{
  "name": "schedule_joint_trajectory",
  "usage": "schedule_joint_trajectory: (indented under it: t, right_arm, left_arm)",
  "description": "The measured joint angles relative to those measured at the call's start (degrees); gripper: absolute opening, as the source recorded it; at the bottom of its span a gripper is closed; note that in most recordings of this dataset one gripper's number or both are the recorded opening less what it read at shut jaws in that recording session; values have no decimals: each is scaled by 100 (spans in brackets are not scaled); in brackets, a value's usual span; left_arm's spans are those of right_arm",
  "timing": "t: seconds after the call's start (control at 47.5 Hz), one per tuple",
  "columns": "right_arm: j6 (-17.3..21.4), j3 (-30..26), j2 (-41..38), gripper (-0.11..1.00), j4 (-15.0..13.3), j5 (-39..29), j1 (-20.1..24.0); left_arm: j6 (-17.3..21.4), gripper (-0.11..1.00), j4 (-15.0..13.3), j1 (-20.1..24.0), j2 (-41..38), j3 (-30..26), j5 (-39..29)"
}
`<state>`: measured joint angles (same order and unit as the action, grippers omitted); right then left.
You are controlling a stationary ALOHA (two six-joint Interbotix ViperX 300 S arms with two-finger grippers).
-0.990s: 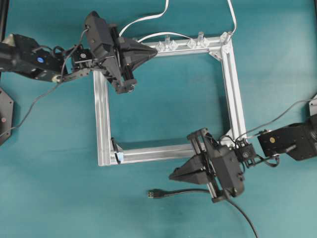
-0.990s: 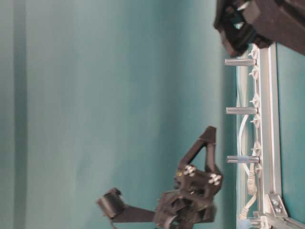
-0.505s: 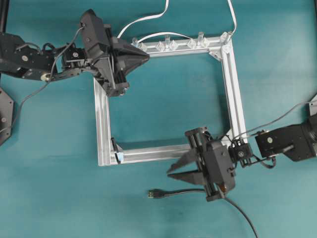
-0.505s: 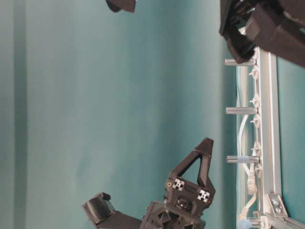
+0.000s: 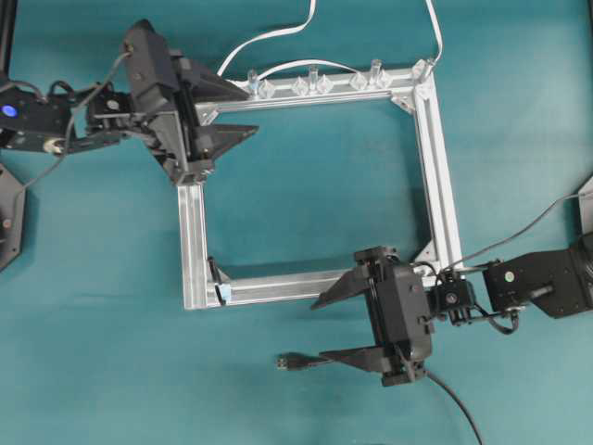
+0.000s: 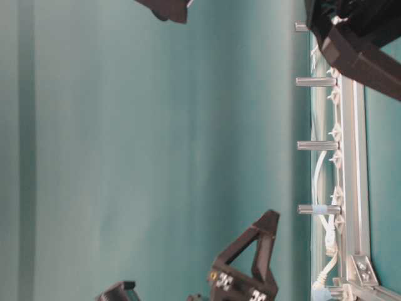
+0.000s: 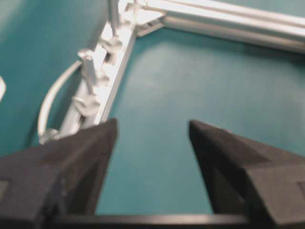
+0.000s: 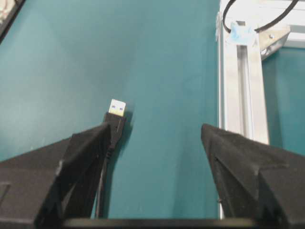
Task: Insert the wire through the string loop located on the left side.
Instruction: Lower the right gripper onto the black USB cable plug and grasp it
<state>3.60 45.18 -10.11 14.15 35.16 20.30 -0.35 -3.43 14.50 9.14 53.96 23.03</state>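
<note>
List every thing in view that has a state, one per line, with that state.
left gripper: open, holding nothing, above the frame's top-left corner.
right gripper: open, holding nothing, over the plug.
wire: lying loose on the table, not threaded.
string loop: on the frame's bottom-left corner, nothing through it.
aluminium frame: flat on the table.

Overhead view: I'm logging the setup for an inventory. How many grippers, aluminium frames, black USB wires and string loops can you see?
Grippers: 2 (left gripper, right gripper)
Aluminium frame: 1
Black USB wire: 1
String loop: 1
Total: 5
</note>
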Motion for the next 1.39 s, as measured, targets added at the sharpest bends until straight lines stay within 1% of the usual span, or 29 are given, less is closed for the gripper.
schedule_joint_trajectory:
  t: [0.211, 0.337, 0.442, 0.653, 0.737, 0.821, 0.948, 1.116, 1.39]
  right_arm:
    - [9, -18, -9, 79, 272, 9, 97]
    - [0, -62, -105, 79, 448, 0, 132]
    - [-79, -158, -272, 79, 624, 0, 211]
    - [-246, -396, -580, 79, 958, -53, 422]
    - [-299, -466, -668, 79, 1143, -105, 439]
    - [-369, -519, -738, 79, 1257, -132, 448]
    - [-457, -589, -809, 79, 1318, -202, 492]
    - [-457, -686, -940, 79, 1389, -308, 536]
    - [-457, -773, -1081, 78, 1397, -352, 562]
  left_arm:
    - [0, 73, -9, -62, 272, 167, -149]
    - [-9, 77, 0, -105, 290, 202, -290]
    - [-18, 81, -9, -114, 299, 202, -360]
    - [-18, 81, 0, -123, 299, 211, -369]
    - [-18, 81, 0, -123, 299, 220, -378]
    - [-18, 81, 0, -123, 299, 246, -378]
    - [-18, 81, 0, -123, 299, 281, -378]
    - [-18, 81, 0, -123, 299, 352, -378]
    - [-18, 81, -9, -123, 316, 501, -378]
